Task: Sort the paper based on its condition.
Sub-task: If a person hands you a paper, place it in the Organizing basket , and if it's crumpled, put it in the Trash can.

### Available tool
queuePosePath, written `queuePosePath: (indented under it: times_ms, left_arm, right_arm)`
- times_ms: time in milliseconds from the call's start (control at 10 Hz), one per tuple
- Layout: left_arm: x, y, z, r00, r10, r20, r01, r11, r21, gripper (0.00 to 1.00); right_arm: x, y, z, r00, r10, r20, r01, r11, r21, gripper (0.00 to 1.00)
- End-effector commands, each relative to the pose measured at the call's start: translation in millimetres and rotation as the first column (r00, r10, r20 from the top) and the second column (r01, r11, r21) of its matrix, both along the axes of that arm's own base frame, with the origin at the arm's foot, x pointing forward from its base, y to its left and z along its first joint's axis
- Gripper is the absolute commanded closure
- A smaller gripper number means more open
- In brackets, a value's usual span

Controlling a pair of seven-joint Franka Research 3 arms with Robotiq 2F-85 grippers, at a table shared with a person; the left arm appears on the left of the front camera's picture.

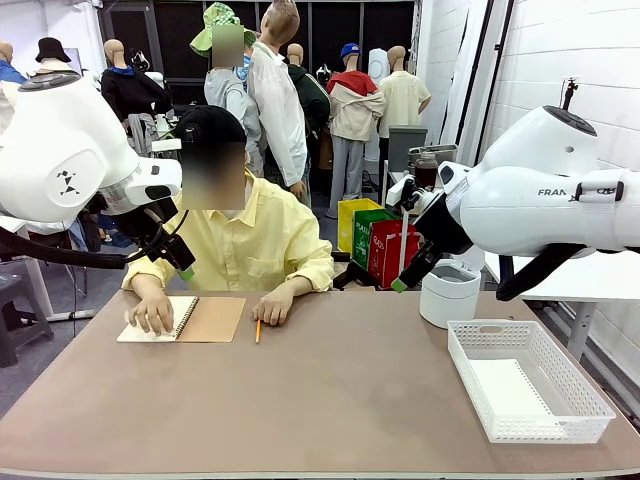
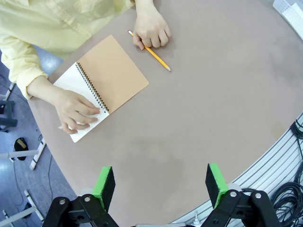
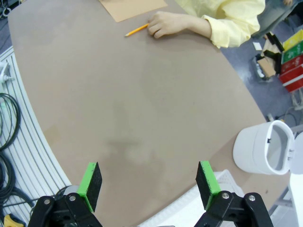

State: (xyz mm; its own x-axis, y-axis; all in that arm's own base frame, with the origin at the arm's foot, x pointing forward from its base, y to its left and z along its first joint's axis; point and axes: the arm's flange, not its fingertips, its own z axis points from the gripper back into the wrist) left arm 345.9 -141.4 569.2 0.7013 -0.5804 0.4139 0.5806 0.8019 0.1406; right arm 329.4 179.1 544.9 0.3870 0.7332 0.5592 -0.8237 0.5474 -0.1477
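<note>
Both robot hands agape above table (image 1: 330,400); person's palm on notebook (image 2: 102,80)

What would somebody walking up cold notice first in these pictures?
Probably the person in the yellow shirt at the far side, one hand flat on an open spiral notebook, the other hand beside a pencil. Next, the two white arms raised above the brown table, left gripper and right gripper both open with nothing between the pads. At the robot's right sit a white mesh basket and a white bin.
</note>
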Motion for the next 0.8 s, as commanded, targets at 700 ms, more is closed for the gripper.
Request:
queuePosePath:
  times_ms: [700]
  left_arm:
    - [0.2, 0.9, 0.8, 1.000, -0.001, 0.000, 0.001, 1.000, -0.003, 0.00]
  right_arm:
    - [1.8, 2.1, 1.4, 1.000, 0.007, -0.011, -0.007, 1.000, -0.005, 0.00]
